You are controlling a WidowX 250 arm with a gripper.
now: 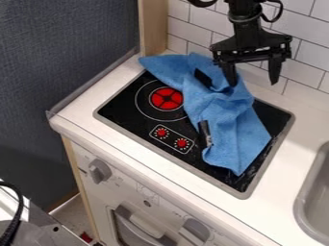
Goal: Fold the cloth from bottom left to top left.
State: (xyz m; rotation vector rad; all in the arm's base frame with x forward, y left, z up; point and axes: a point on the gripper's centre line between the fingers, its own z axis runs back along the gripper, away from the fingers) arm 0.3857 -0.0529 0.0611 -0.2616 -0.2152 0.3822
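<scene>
One cloth (228, 117) on the cooktop (117, 108); gripper (252, 82) spread.
The cloth lies bunched and creased along a diagonal, its upper-left end over the counter (85, 111) behind the cooktop and its lower tip on the black surface, right of the two red knobs (182, 143). A red burner (166, 98) is exposed to its left. The gripper points down at the cloth's upper right part, jaws wide apart, the left one in front of the fabric; contact cannot be determined.
</scene>
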